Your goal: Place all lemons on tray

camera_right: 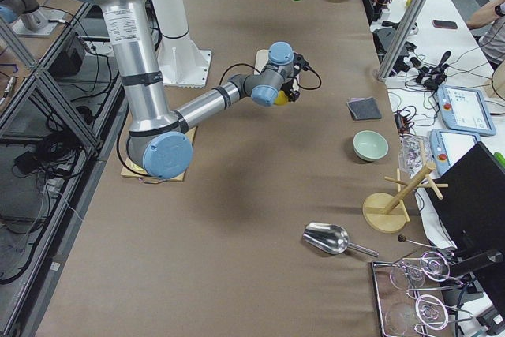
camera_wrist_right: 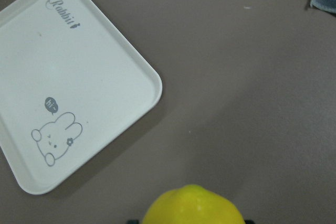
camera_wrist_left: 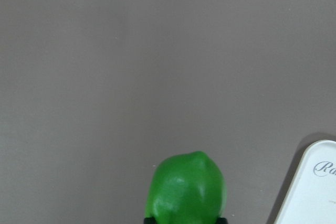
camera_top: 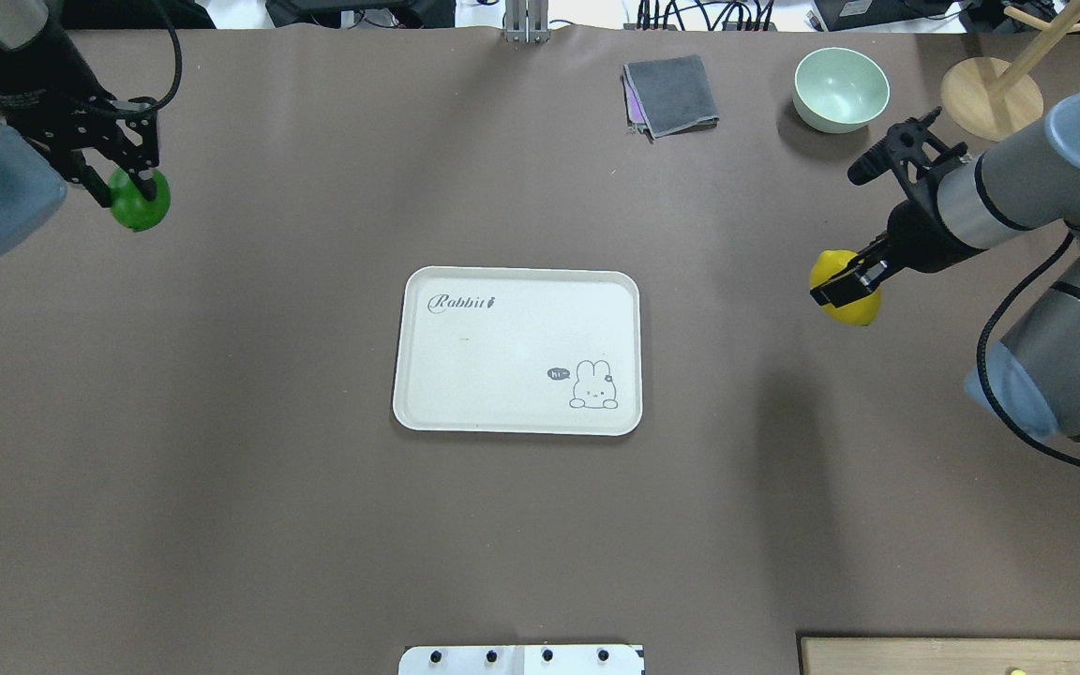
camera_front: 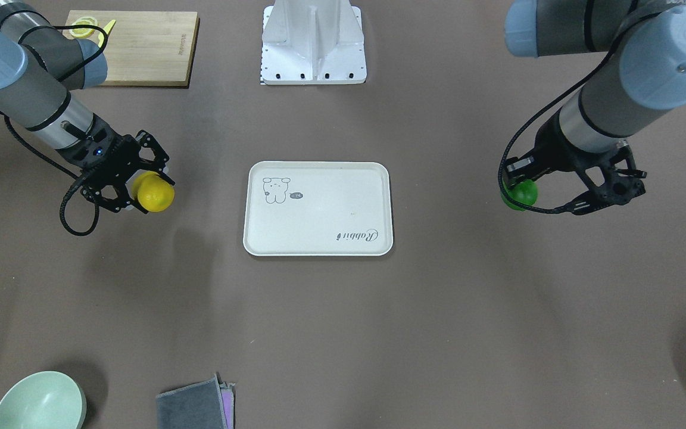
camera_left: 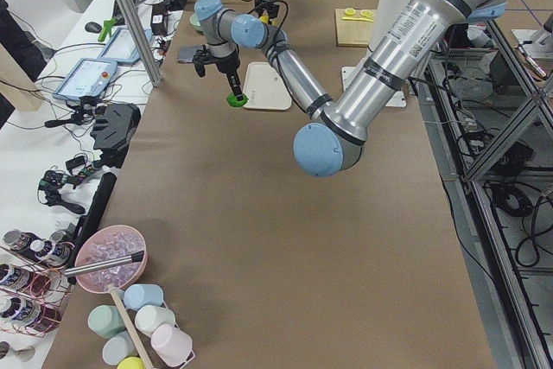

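The off-white tray lies flat in the middle of the table and holds nothing; it also shows in the front view. My left gripper is shut on the green lemon above the table, far to the tray's left. The left wrist view shows that lemon and a tray corner. My right gripper is shut on the yellow lemon above the table, right of the tray. The right wrist view shows it and the tray.
A wooden cutting board with lemon slices lies near the robot's right side. A pale green bowl, a folded grey cloth and a wooden stand are at the far edge. The robot's base plate is near the tray.
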Controlling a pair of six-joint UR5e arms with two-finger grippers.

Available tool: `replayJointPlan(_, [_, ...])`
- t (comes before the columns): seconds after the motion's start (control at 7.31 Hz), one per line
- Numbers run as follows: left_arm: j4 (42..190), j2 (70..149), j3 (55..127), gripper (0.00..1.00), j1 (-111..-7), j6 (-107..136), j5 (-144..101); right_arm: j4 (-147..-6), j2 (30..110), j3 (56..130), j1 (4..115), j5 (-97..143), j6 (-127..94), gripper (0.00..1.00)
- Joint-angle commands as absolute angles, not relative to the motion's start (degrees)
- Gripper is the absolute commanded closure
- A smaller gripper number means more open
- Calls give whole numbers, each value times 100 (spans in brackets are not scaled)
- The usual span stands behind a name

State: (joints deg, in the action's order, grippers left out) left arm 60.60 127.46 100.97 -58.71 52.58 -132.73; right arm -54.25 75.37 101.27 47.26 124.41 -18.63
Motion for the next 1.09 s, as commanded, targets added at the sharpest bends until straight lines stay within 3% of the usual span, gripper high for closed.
replayJointPlan(0.0, [6064,13068,9923,100,-5661,5729,-13263,-5098,7034,10029,4301,12001,-1872,81])
replayJointPlan(0.41, [6099,13166,9897,100,-5555,5933,-13254,-5089,6506,9845,3718,11057,-1872,80])
replayJointPlan(0.96, [6671,13358,9546,100,-5222,6617,-13245,-5080,6328,9528,3226,10407,-1872,72])
